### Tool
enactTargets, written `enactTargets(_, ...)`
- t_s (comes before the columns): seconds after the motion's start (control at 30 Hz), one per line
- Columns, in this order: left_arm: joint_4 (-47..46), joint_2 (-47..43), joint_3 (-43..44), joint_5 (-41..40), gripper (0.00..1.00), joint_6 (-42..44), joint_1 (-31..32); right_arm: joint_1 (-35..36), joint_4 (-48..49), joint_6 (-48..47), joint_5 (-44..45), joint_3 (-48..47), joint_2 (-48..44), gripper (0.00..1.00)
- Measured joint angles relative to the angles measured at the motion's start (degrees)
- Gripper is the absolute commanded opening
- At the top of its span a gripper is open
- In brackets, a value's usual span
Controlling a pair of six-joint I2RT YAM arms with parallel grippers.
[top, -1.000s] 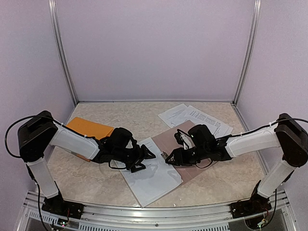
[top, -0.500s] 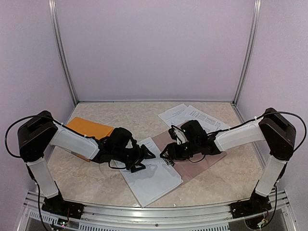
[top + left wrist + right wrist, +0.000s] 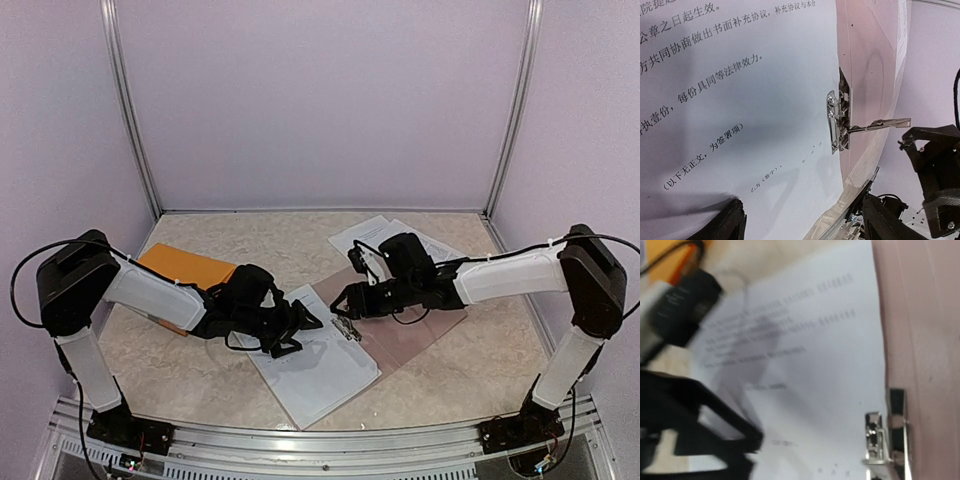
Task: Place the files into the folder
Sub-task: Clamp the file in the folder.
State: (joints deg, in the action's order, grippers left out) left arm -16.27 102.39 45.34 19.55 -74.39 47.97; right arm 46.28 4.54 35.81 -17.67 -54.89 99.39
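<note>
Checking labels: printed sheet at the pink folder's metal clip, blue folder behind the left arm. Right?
No: the folder behind the left arm is orange, not blue, per the top external view. The printed sheet is at the metal clip of the pink folder.

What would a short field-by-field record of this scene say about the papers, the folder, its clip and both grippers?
Front paper: white printed sheet lying flat, its right edge at the open pink card folder
Clip: silver metal spring clip on the folder, at the sheet's edge
Left arm: left gripper open above the sheet, holding nothing
Right arm: right gripper close to the clip; jaws unclear
Back right: more white printed sheets
Left side: flat orange folder, partly under the left arm
</note>
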Motion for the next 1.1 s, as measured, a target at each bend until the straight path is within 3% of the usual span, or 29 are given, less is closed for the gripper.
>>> enactTargets(0.4,0.0,0.0,0.02,0.22,0.81,0.2,-0.07,-0.09,-5.81,-4.83,6.99,3.89,-9.55,0.51)
enactTargets(0.53,0.04,-0.17,0.22,0.42,0.92,1.2,-0.07,-0.09,-6.47,-4.81,7.41,6.29,-9.68,0.51)
enactTargets(0.73,1.51,-0.66,1.33,0.37,0.99,3.39,-0.13,-0.09,-6.43,-4.68,7.5,8.55,-11.26,0.51)
enactTargets(1.1,3.69,-2.69,7.3,1.25,0.97,8.13,-0.92,-0.09,-5.81,-4.26,8.26,12.39,-14.32,0.5)
